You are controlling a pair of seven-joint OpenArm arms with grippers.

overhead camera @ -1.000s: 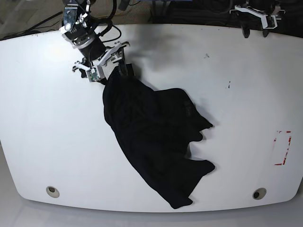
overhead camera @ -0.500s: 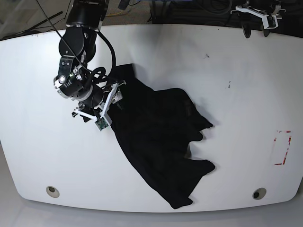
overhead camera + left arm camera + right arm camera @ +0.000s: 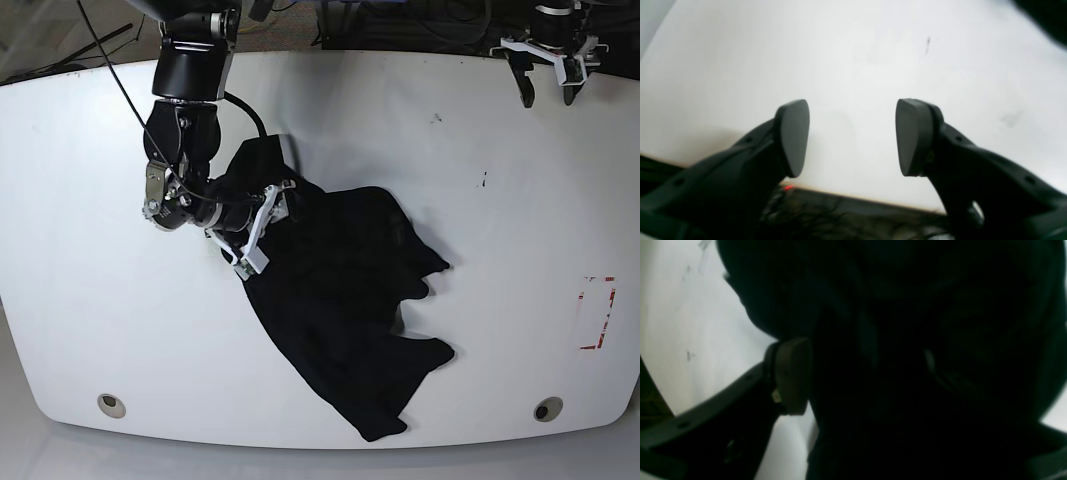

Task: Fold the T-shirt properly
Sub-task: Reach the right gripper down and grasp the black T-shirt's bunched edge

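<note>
The black T-shirt point(image 3: 340, 300) lies crumpled on the white table point(image 3: 90, 300), stretching diagonally from the upper left to the front edge. My right gripper point(image 3: 270, 222) sits low at the shirt's upper-left edge, fingers pointing into the fabric. In the right wrist view the T-shirt point(image 3: 907, 306) fills the wide gap of the right gripper point(image 3: 858, 373). One finger pad point(image 3: 790, 373) shows and the other is covered by cloth. My left gripper point(image 3: 547, 92) hovers open and empty at the table's far right edge, well away from the shirt. The left gripper point(image 3: 851, 136) has only bare table between its pads.
A red rectangular mark point(image 3: 597, 312) is on the table near its right edge. Two round holes point(image 3: 111, 404) point(image 3: 547, 409) sit near the front corners. Small dark specks point(image 3: 485, 181) dot the surface. Cables lie beyond the far edge.
My right arm has swung from the table's far edge down onto the shirt's upper-left part. The shirt's top corner now lies bunched behind it. The left gripper shifted slightly.
</note>
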